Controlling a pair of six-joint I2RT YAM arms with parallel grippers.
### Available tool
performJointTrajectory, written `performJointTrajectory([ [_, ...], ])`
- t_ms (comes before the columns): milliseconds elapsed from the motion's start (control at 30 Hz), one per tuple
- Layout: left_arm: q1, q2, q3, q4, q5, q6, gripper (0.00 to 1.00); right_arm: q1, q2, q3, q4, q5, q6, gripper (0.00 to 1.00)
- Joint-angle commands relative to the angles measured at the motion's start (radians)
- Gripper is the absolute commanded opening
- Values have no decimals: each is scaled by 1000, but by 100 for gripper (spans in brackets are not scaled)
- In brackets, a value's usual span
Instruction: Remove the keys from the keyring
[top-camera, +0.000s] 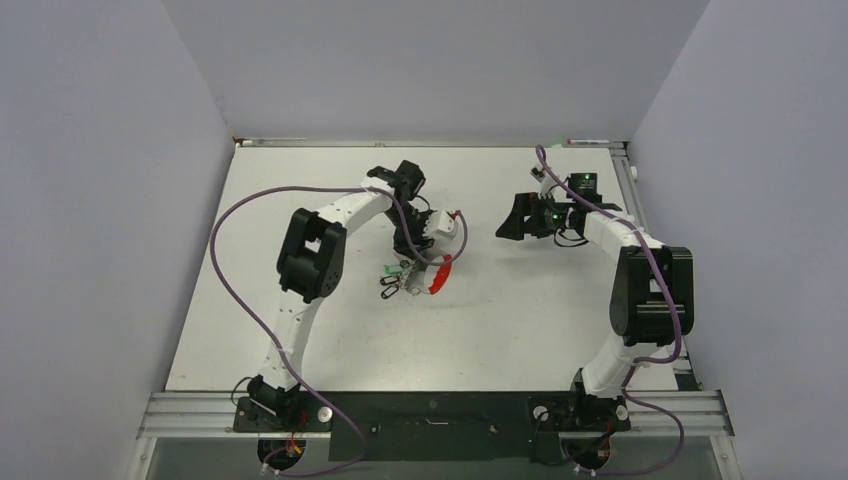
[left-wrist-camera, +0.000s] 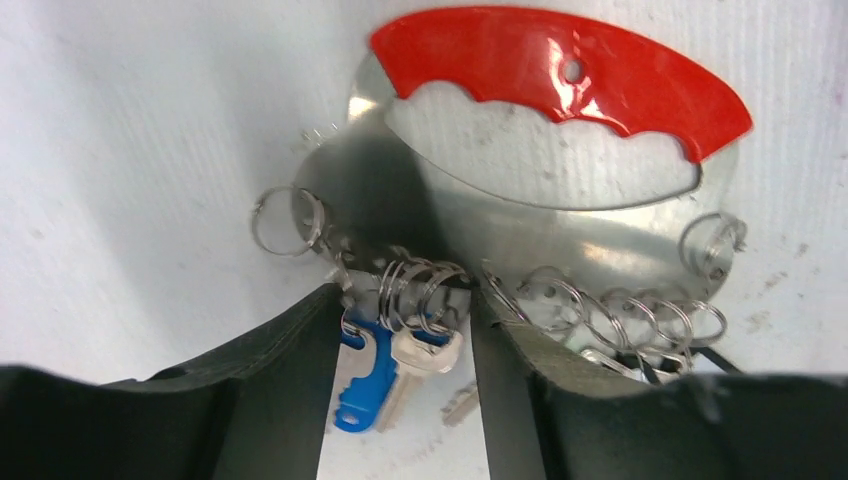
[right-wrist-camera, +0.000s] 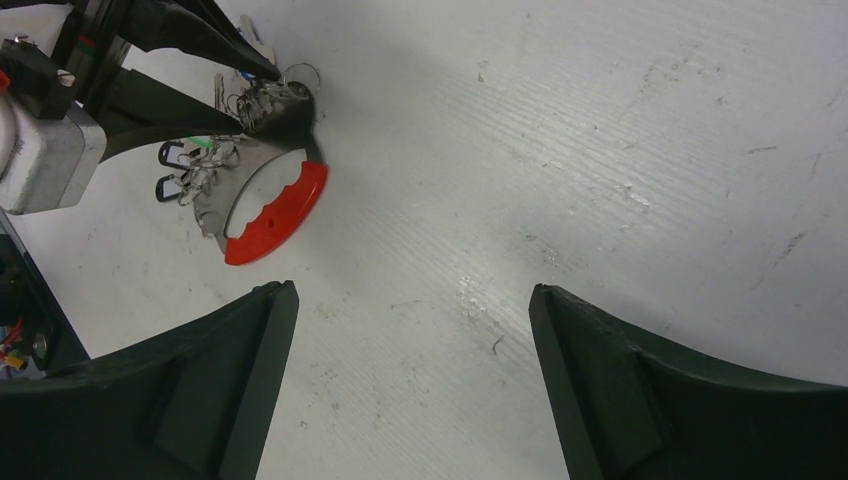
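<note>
Obs.: we find the keyring (left-wrist-camera: 560, 70), a thin flat loop with a glossy red scalloped grip on one side and a silvery metal band on the other, near the middle of the white worktop (top-camera: 520, 330), a little nearer the near edge than the far one. The red side points toward the right edge.

Small steel split rings (left-wrist-camera: 610, 320) are threaded along the silvery band. The keys (left-wrist-camera: 365, 385) hang from them on the side toward the left edge. We note one with a blue plastic tag, and a plain silver one overlapping it. In the right wrist view we also see two black tags and a bit of green.

The left gripper (left-wrist-camera: 408, 300) is down at the silvery band. Its black fingers (left-wrist-camera: 290, 380) stand at a narrow gap, one on each side of a cluster of split rings and the blue-tagged key. From the right wrist view the tips converge on the band. We judge that they are still closing and do not pinch it yet.

The right gripper (right-wrist-camera: 412, 300) hangs over bare worktop, apart from the keyring toward the right edge. Its fingers are spread wide with nothing between them, and it faces the keyring.
</note>
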Motion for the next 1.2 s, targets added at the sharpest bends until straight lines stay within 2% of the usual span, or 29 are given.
performJointTrajectory([
  [0,27,-125,-199,98,-33,-121,43,14,-7,-6,56,-43,28,90],
  [133,26,-214,-315,192,-68,-223,34,62,18,4,81,-39,58,90],
  [433,28,-321,-459,283,-20,-484,13,148,101,6,164,-67,165,90],
  [600,27,-396,-572,409,-12,-596,0,192,111,-70,337,-58,304,90],
  [933,18,-555,-706,621,30,-714,0,265,181,-257,771,-140,619,90],
  [1167,17,-645,-810,751,28,-727,0,300,287,-335,1078,-197,852,90],
])
